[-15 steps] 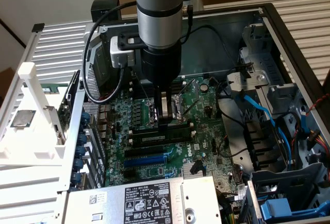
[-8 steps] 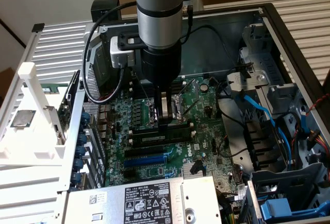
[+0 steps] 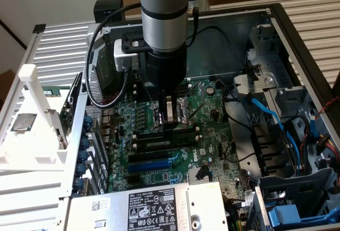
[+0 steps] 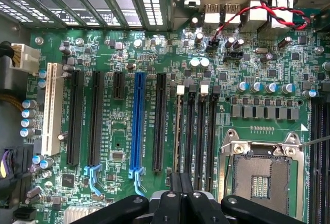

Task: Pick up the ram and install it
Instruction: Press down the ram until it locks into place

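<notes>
The end effector [image 3: 170, 118] is seen lowered into an open computer case [image 3: 297, 40], directly over the motherboard [image 3: 212, 109]. Its fingers [image 3: 171, 111] are closed together, with their tips down at the ram [image 3: 169, 134]. The ram is seen as a long green stick with dark chips, lying along the first of the black memory slots [image 3: 159, 145], just below the CPU socket [image 3: 162, 106] in the exterior view. Whether the stick is fully seated in its slot cannot be told, nor whether it is still clamped or only pressed from above.

In the wrist view, the end effector [image 4: 180, 193] is shown with its fingers [image 4: 180, 183] shut, set at the near end of the stick [image 4: 178, 131], which stands on edge in a slot beside three further black slots [image 4: 201, 136]. The CPU socket [image 4: 263, 175] is seen beside these slots, and a blue slot [image 4: 138, 121] lies on their other side.

In the exterior view, a silver power supply [image 3: 154, 207] is seen at the lower edge, and blue cables [image 3: 271, 117] are seen toward that view's right.
</notes>
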